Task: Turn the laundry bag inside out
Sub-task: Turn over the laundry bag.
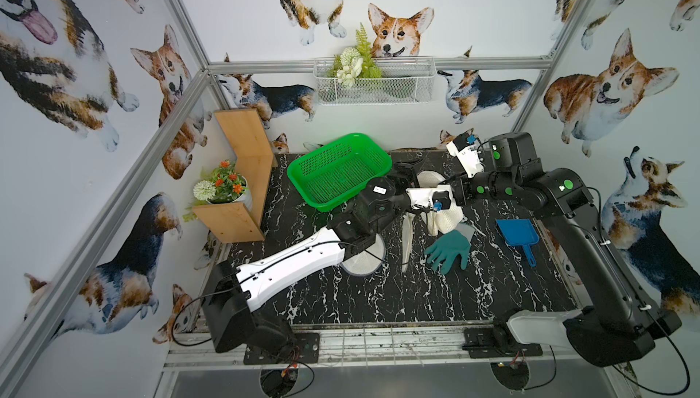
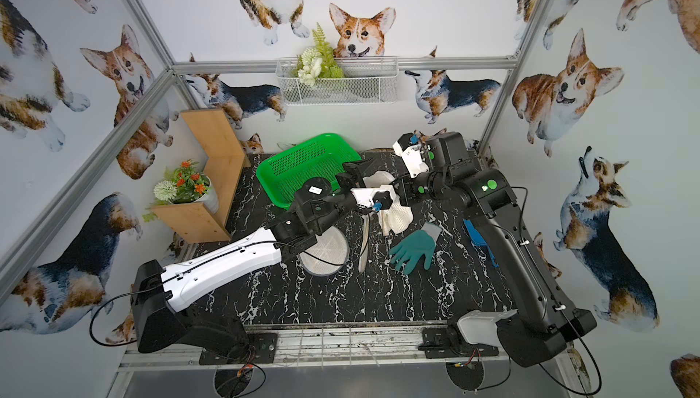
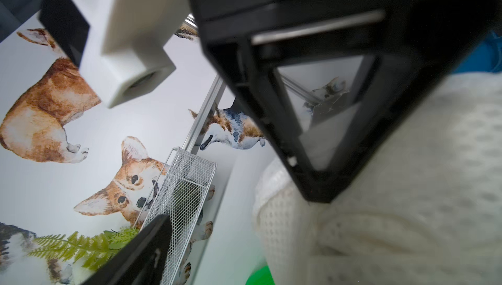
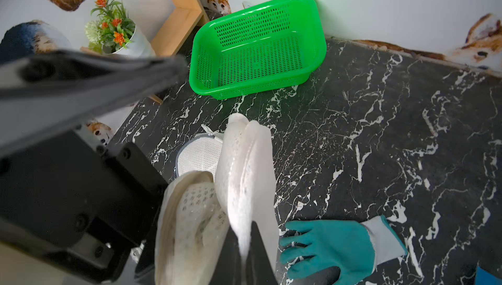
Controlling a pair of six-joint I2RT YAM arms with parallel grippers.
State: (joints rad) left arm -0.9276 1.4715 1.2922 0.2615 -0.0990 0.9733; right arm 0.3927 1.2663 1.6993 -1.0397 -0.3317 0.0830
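The white mesh laundry bag point(image 1: 447, 220) hangs lifted over the middle of the black marble table point(image 1: 416, 301). A separate round grey-rimmed mesh piece lies flat on the table under my left arm. In the right wrist view my right gripper point(image 4: 244, 256) is shut on a fold of the bag point(image 4: 244, 167). My left gripper point(image 1: 413, 176) is up at the bag's top, beside the right gripper point(image 1: 452, 191). In the left wrist view its jaws stand wide apart. Both fingers show bare.
A green perforated basket point(image 1: 339, 170) stands at the back left of the bag. A teal glove point(image 1: 449, 250) lies just in front of the bag, with a blue dustpan point(image 1: 517, 233) to its right. A wooden shelf point(image 1: 246, 187) with a flower pot point(image 1: 225, 187) is at the left.
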